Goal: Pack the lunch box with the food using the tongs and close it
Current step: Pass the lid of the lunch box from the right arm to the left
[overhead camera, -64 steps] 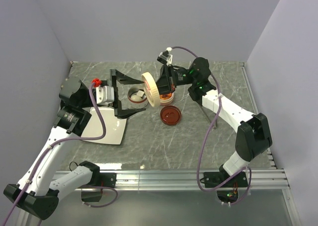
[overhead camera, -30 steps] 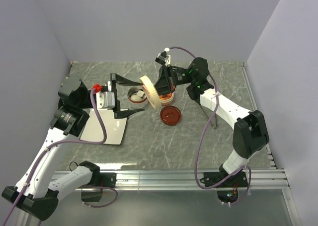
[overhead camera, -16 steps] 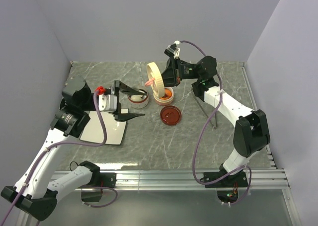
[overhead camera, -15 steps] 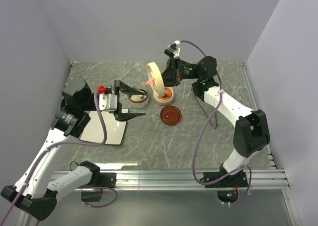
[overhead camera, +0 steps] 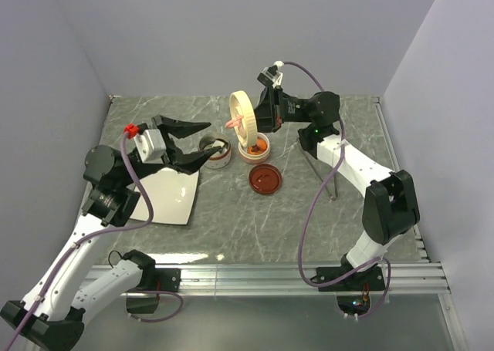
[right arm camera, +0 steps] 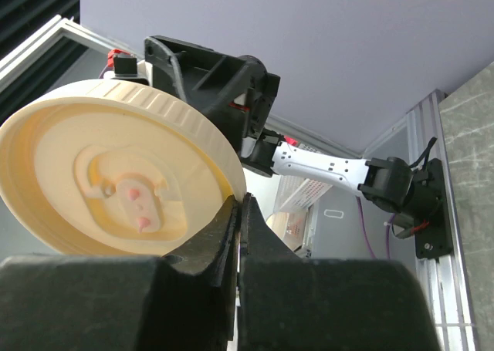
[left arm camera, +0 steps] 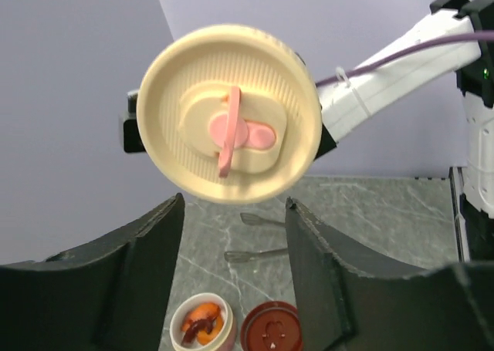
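A cream, ribbed lid (overhead camera: 241,117) with a pale pink tab stands out against lavender walls (overhead camera: 193,35). At its 6 o'clock, a cream bowl (overhead camera: 248,156) holds orange and dark red food (overhead camera: 260,144); a maroon lid (overhead camera: 265,178) lies at 5 o'clock. The bench (overhead camera: 309,220) is grey marble, veined white. Plate (overhead camera: 166,200) white, tongs (overhead camera: 330,190) silver; left arm (overhead camera: 69,266) white with black joints, cable (overhead camera: 143,197) purple.

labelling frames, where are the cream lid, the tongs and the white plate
cream lid (left arm camera: 231,123): left wrist view, pink handle at its centre
tongs (left arm camera: 255,254): left wrist view, its nearer slim arm
white plate (overhead camera: 168,200): top view, bare middle
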`<action>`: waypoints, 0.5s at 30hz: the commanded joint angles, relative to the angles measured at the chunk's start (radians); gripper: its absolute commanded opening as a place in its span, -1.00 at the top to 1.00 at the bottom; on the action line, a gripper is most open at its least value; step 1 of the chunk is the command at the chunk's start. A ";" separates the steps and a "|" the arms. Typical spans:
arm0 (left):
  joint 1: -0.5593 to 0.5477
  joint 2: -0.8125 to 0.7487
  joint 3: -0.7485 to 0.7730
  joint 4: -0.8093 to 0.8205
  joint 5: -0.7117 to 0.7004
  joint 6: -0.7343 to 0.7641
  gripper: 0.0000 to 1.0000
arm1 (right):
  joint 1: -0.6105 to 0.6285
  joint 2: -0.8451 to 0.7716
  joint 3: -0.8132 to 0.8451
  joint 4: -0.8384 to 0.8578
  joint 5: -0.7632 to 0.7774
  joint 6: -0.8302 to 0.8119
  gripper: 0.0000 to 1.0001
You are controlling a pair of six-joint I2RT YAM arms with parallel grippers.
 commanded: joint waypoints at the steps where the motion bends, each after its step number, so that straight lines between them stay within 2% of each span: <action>1: -0.008 0.013 0.005 0.160 -0.049 -0.088 -0.19 | 0.011 -0.012 -0.011 0.087 0.040 0.041 1.00; 9: -0.043 0.091 0.036 0.211 -0.018 -0.123 -0.04 | 0.032 -0.024 -0.013 0.079 0.043 0.035 1.00; 15: -0.079 0.117 0.048 0.226 -0.050 -0.102 0.08 | 0.048 -0.030 -0.023 0.084 0.043 0.037 1.00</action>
